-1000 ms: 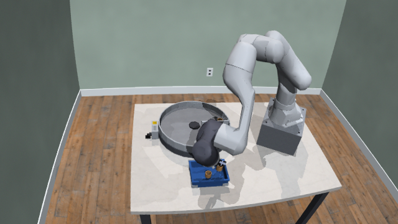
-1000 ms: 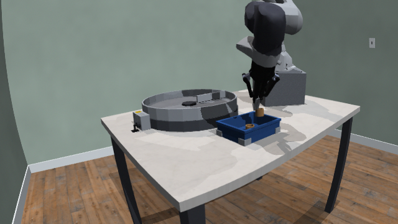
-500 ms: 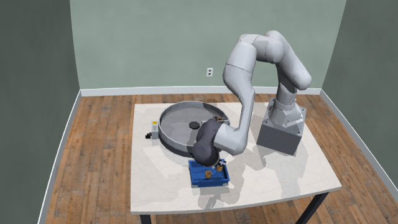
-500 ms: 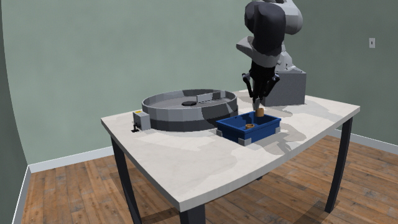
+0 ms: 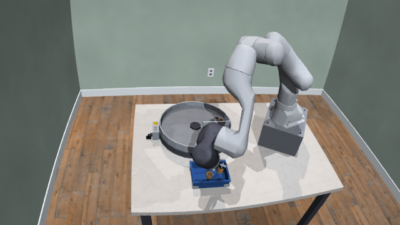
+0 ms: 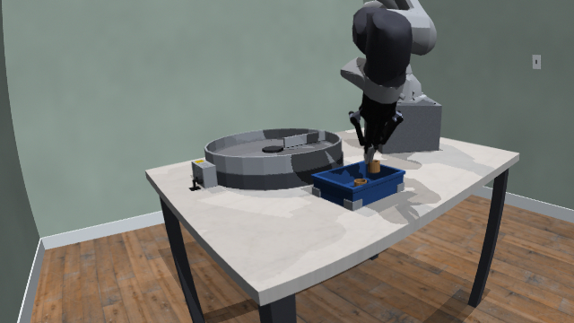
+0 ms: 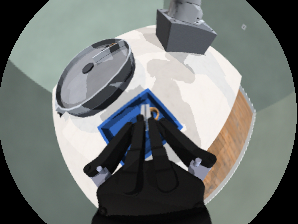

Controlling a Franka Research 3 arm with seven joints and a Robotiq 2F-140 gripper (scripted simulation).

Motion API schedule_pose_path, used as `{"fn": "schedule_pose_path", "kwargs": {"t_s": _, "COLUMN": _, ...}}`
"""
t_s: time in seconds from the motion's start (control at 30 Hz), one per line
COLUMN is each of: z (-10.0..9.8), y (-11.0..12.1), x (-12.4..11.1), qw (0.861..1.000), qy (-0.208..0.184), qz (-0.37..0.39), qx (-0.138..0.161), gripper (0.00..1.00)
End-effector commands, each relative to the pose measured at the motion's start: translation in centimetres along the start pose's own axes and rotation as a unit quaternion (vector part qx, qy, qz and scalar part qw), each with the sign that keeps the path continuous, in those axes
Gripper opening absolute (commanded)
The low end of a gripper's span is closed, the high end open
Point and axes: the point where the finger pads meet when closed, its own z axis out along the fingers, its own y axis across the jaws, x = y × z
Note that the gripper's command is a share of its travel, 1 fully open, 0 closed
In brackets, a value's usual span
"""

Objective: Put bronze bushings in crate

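Note:
The blue crate (image 5: 213, 176) stands on the table in front of the grey turning table (image 5: 192, 126). My gripper (image 6: 370, 154) hangs straight down over the crate's far end. It is shut on the rim of a bronze bushing (image 6: 374, 166), which stands upright at about the height of the crate's rim. In the wrist view the fingertips (image 7: 148, 120) meet beside this bushing (image 7: 154, 113). A second bronze bushing (image 6: 360, 182) lies on the crate's floor. A bronze bushing (image 5: 221, 119) and a dark bushing (image 5: 215, 119) sit by the divider bar at the turning table's far right.
A black hub (image 5: 195, 125) marks the turning table's middle. A small grey control box (image 5: 155, 127) stands at its left side. The robot's grey base block (image 5: 282, 134) stands at the right of the table.

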Motion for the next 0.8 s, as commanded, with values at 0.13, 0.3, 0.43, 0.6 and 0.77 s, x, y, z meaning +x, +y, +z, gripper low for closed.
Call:
{"fn": "schedule_pose_path", "kwargs": {"t_s": 0.13, "z": 1.0, "y": -0.2, "x": -1.0, "qw": 1.000, "qy": -0.002, "qz": 0.004, "qx": 0.002, "gripper": 0.00}}
{"fn": "schedule_pose_path", "kwargs": {"t_s": 0.3, "z": 1.5, "y": -0.2, "x": -1.4, "qw": 1.000, "qy": -0.002, "qz": 0.004, "qx": 0.002, "gripper": 0.00}}
{"fn": "schedule_pose_path", "kwargs": {"t_s": 0.43, "z": 1.8, "y": -0.2, "x": -1.7, "qw": 1.000, "qy": -0.002, "qz": 0.004, "qx": 0.002, "gripper": 0.00}}
{"fn": "schedule_pose_path", "kwargs": {"t_s": 0.6, "z": 2.1, "y": -0.2, "x": -2.0, "qw": 1.000, "qy": -0.002, "qz": 0.004, "qx": 0.002, "gripper": 0.00}}
{"fn": "schedule_pose_path", "kwargs": {"t_s": 0.77, "z": 2.1, "y": -0.2, "x": -2.0, "qw": 1.000, "qy": -0.002, "qz": 0.004, "qx": 0.002, "gripper": 0.00}}
